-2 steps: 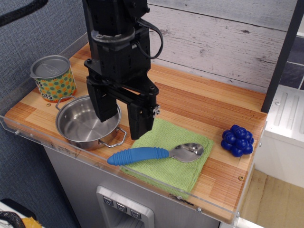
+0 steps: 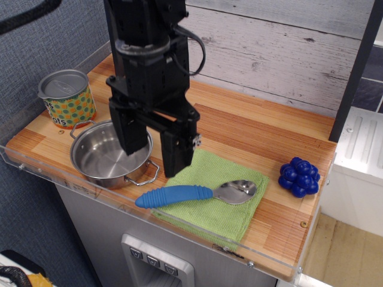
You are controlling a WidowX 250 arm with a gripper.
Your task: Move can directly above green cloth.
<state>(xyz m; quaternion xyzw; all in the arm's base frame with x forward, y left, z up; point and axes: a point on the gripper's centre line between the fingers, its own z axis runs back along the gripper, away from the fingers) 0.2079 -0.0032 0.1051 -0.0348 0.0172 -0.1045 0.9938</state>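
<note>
The can [image 2: 67, 98], yellow with green and orange dots and a grey lid, stands upright at the far left of the wooden counter. The light green cloth [image 2: 224, 212] lies at the front centre with a blue-handled spoon [image 2: 194, 193] on it. My black gripper [image 2: 154, 157] hangs open and empty between the steel pot [image 2: 112, 156] and the cloth; its left finger is over the pot's right side, its right finger at the cloth's left edge. It is to the right of the can and apart from it.
A blue knobbly ball [image 2: 299, 176] sits near the right edge. A grey board wall [image 2: 281, 48] runs behind the counter. A clear plastic lip [image 2: 36, 170] edges the front and right side. A white appliance [image 2: 362, 161] stands beyond the right end.
The gripper has shifted very slightly. Nothing else has moved.
</note>
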